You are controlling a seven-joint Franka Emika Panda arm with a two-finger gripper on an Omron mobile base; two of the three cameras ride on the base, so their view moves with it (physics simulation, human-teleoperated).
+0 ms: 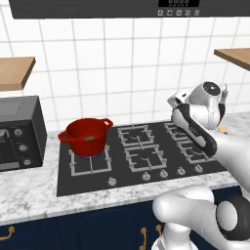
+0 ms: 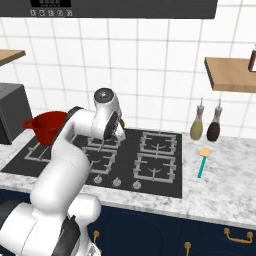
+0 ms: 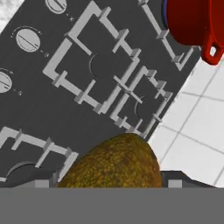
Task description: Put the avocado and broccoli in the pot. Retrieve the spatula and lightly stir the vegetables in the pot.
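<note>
Fingers clamped wide around the avocado (image 3: 114, 162) — stove grates (image 3: 109, 78) directly beneath, red pot (image 3: 197, 22) ahead, spatula (image 2: 203, 161) and bottles (image 2: 205, 125) well off aside.

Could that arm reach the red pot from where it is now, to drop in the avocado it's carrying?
Probably yes. The tool holds the avocado above the stove, and only open burner grates lie between it and the red pot; nothing stands in the way.

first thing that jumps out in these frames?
The bright red pot on the cooktop's left burner, with something green inside. Next, the end effector above the burners, an olive-brown avocado between its fingers. The teal-handled spatula lies on the counter right of the cooktop.
</note>
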